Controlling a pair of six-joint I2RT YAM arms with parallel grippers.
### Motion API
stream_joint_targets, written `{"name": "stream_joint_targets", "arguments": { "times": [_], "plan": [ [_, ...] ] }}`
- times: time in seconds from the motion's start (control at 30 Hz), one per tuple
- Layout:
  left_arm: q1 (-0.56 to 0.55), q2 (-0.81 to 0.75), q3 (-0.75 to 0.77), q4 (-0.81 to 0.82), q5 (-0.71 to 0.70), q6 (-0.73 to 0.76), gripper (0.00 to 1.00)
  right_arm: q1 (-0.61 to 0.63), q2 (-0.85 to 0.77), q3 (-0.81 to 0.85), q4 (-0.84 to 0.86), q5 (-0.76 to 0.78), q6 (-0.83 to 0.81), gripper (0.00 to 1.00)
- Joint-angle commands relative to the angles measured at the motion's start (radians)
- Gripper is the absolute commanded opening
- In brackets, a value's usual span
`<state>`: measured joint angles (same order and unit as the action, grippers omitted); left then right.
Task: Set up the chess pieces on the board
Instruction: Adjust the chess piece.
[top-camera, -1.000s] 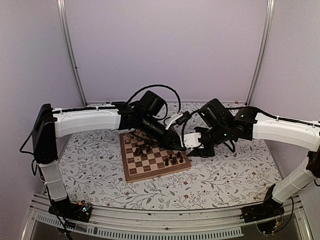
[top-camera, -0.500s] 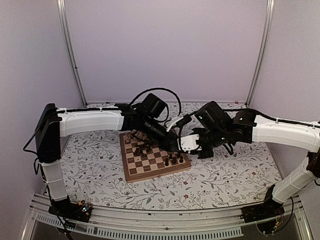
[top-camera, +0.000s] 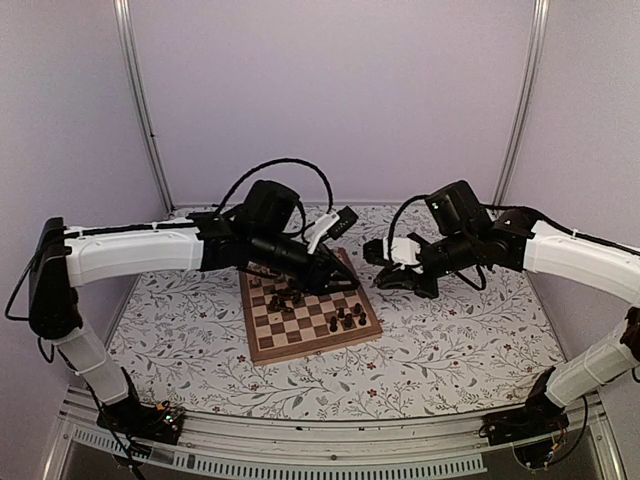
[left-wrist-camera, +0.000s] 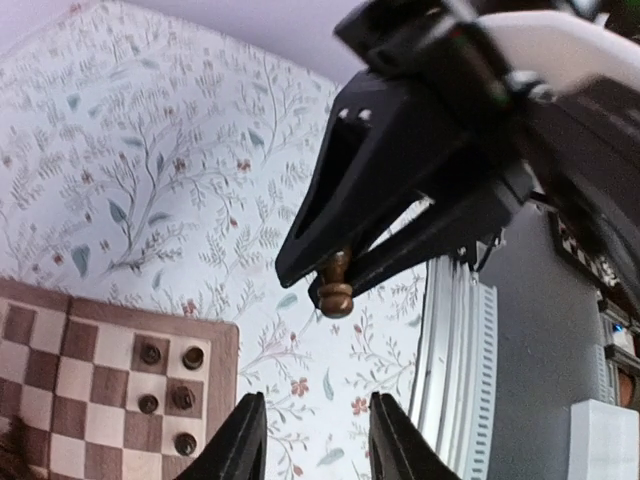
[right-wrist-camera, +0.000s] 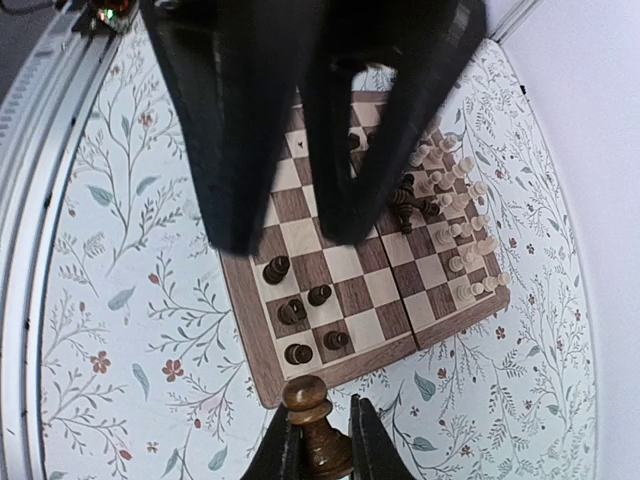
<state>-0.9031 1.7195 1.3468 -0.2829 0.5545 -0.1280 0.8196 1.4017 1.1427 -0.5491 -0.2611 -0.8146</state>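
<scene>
Wooden bits all over in this one; the brown piece (right-wrist-camera: 312, 425), pawn-looking, was pinched between the black fingertips of the right gripper (left-wrist-camera: 333, 268), one end tucked in the tips and the rounded end sticking out; it hung in the air just off the right side of the board (top-camera: 262, 350), above the floral table cover (top-camera: 450, 340), touching nothing but those fingers.

The left gripper (left-wrist-camera: 315, 425) was reaching across from the other side, fingers spread apart with nothing between them; it pointed right at the held piece and sat close to it, but there was a clear gap, no contact; in the overhead view it hovered over the far right part of the board.

As for the board itself, it lay a bit skewed on the cover between the two arms; five dark pieces (right-wrist-camera: 300, 312) stood in a loose group on the squares by the corner nearest the right wrist camera, all upright as far as anyone could see; the pale pieces (right-wrist-camera: 462, 240) were crowded along the opposite edge, with a few dark ones mixed into a clump near the middle; too small to tell which piece was which.
</scene>
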Motion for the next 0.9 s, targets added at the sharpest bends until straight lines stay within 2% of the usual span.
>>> {"name": "stream_joint_targets", "arguments": {
  "times": [0.0,0.13,0.27,0.5,0.77,0.87],
  "plan": [
    [-0.04,-0.145,-0.177,0.376,-0.114,-0.009,0.39,-0.099,-0.06,-0.045,0.065,-0.374,0.128,0.05],
    [-0.108,-0.184,-0.263,0.536,-0.194,0.088,0.39,-0.156,-0.046,-0.067,0.083,-0.57,0.193,0.05],
    [-0.118,-0.152,-0.244,0.546,-0.176,0.142,0.4,-0.179,-0.047,-0.083,0.094,-0.647,0.212,0.05],
    [-0.139,-0.087,-0.177,0.511,-0.137,0.176,0.4,-0.181,-0.079,-0.114,0.112,-0.648,0.213,0.06],
    [-0.142,-0.026,-0.1,0.452,-0.085,0.182,0.29,-0.184,-0.107,-0.129,0.118,-0.648,0.21,0.07],
    [-0.143,-0.019,-0.093,0.438,-0.068,0.179,0.29,-0.19,-0.11,-0.133,0.121,-0.651,0.212,0.07]
  ]
}}
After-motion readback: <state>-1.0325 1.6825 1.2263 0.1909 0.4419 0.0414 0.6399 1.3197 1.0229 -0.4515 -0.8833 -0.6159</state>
